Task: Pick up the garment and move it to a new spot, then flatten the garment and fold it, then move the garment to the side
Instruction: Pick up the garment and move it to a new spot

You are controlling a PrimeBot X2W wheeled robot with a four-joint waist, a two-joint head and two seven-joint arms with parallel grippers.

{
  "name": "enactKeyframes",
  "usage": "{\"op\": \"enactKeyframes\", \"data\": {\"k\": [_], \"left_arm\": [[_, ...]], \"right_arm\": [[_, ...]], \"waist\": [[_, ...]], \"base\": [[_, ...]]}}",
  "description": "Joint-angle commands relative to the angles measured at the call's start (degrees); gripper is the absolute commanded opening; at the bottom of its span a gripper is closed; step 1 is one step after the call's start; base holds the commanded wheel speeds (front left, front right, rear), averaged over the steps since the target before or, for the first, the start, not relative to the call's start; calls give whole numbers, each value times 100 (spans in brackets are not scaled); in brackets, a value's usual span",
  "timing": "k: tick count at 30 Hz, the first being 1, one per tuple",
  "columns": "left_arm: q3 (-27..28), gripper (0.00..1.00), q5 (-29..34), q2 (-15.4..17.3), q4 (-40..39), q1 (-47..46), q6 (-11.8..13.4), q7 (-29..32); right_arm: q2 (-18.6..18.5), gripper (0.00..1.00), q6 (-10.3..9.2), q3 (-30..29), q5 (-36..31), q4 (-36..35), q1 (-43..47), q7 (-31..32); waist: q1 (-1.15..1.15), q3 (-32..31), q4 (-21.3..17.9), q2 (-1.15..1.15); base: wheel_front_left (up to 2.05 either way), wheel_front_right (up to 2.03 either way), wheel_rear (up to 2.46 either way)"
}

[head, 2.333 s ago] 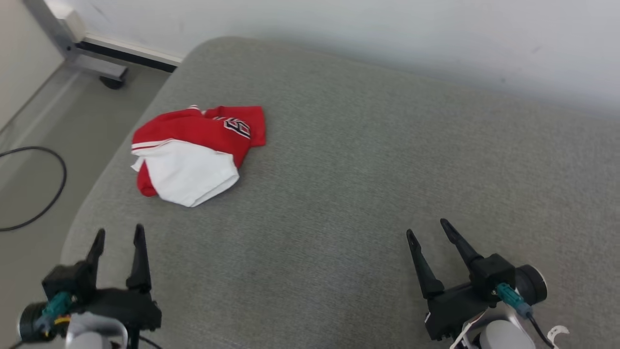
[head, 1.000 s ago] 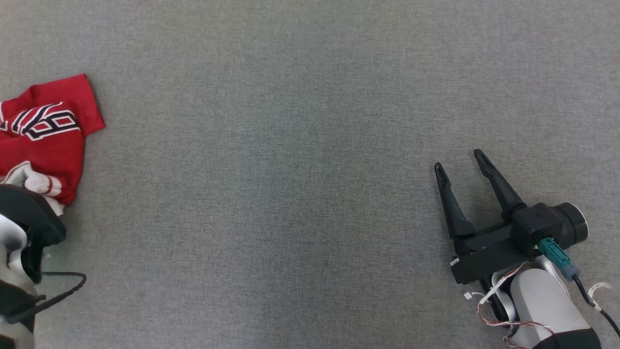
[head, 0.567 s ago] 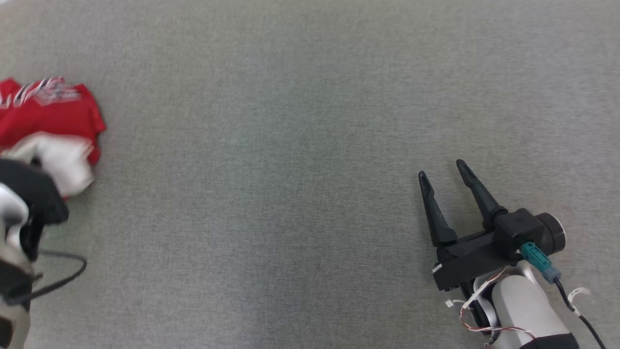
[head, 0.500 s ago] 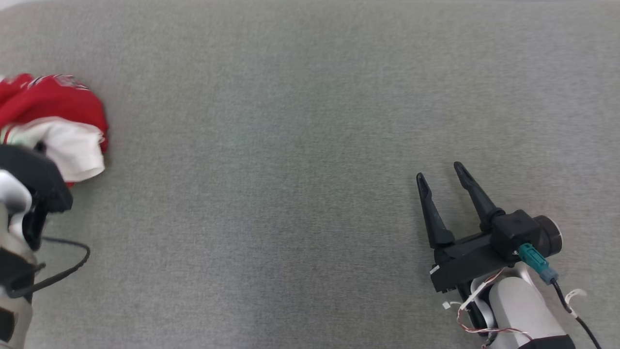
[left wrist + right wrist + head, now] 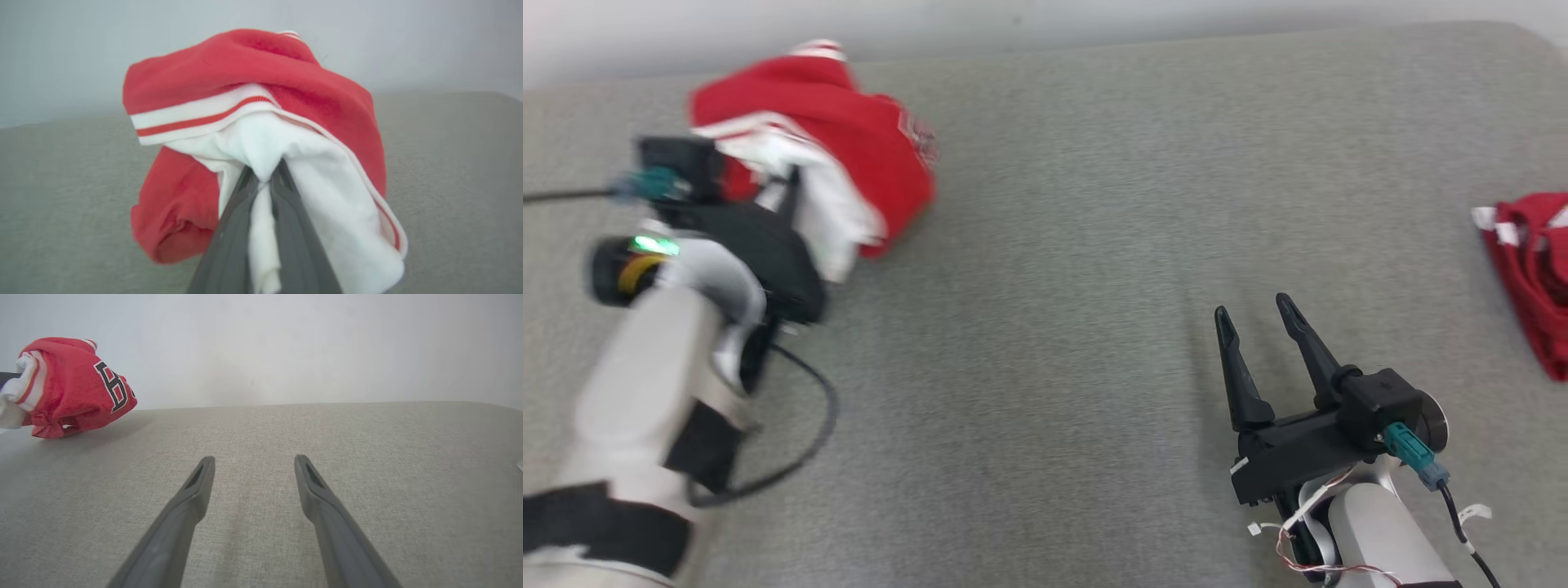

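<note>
I'm looking down on a wide grey cushion (image 5: 1054, 204) that takes up nearly all of my head view. A pale wall (image 5: 286, 343) runs behind the cushion's far edge.

The garment (image 5: 866, 155), a red top with white panels and red-and-white striped trim, is bunched into a ball over the cushion's far left part, close to that far edge. The right wrist view shows black-and-white lettering on its red side. Its lowest fold sits at or just above the cushion, and I can't tell whether it touches. A second red cloth (image 5: 1531, 269) lies flat at the cushion's right edge, well apart from the garment.

My left gripper (image 5: 264, 173) is over the cushion's left part. Its fingers are pinched together on a white fold of the garment, and the rest of the bundle bulges above and around the fingertips. My right gripper (image 5: 1252, 309) hangs over the cushion's near right part with its fingers spread apart and nothing between them. It points toward the far edge, well away from the garment.

A thin black cable (image 5: 809, 425) loops beside the left forearm above the cushion's near left part.
</note>
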Motion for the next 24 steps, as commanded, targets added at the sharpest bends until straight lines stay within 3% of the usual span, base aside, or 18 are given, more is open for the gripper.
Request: {"op": "enactKeyframes", "data": {"k": [1, 12, 19, 20, 21, 24], "left_arm": [[-83, 0, -179, -116, -77, 188, 1, -104], [-1262, 0, -887, -994, -424, 813, -1, -842], [-1870, 3, -1200, -1233, -267, 1181, 0, -1613], [-1885, 69, -1180, -1238, -202, 1204, -1, -1718], [-1900, 100, -1111, -1215, -104, 1228, -1, -1810], [-1832, 100, -1002, -1152, 103, 1310, 28, -2009]], "right_arm": [[45, 100, -14, -21, 37, 22, 83, 0], [178, 100, -14, -182, -12, 123, 256, 0], [239, 100, -14, -153, -41, 196, 333, 0], [244, 100, -14, -160, -39, 200, 341, 0], [252, 100, -14, -167, -40, 201, 350, 0], [266, 100, -14, -204, -49, 200, 371, 0]], "waist": [[0, -141, -276, -1], [0, -418, -752, -1], [0, -594, -927, -1], [0, -609, -934, -1], [0, -627, -937, -1], [0, -684, -928, -1]], "base": [[0, 0, 0], [0, 0, 0], [0, 0, 0], [0, 0, 0], [0, 0, 0], [0, 0, 0]]}}
